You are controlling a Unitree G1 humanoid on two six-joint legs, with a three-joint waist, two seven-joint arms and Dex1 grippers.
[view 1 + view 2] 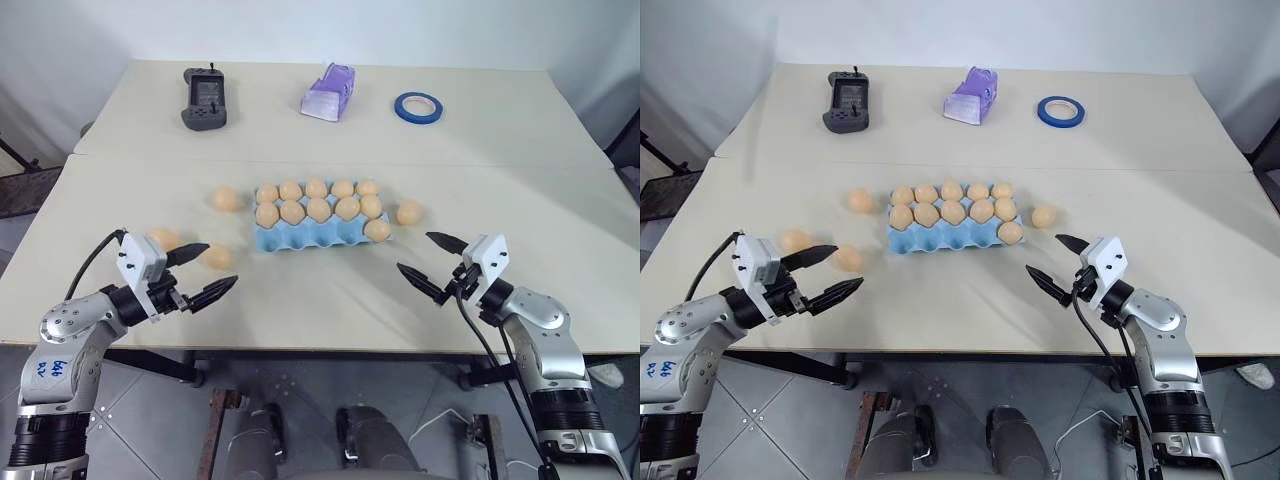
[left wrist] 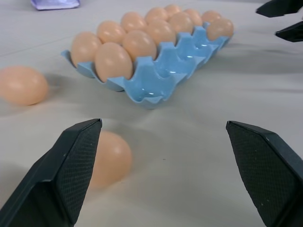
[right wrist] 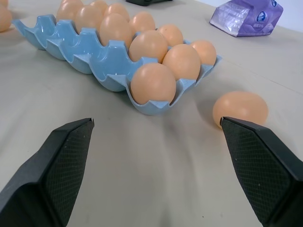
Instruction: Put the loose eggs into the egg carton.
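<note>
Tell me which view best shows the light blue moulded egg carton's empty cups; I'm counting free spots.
The left eye view: the light blue moulded egg carton shows from above, its near row holding one egg. The right eye view matches. Both wrist views show it low and slanted, with eggs hiding cups.

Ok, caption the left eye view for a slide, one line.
Both open grippers, left and right, hover near the egg carton, four loose eggs around it on the table.
</note>
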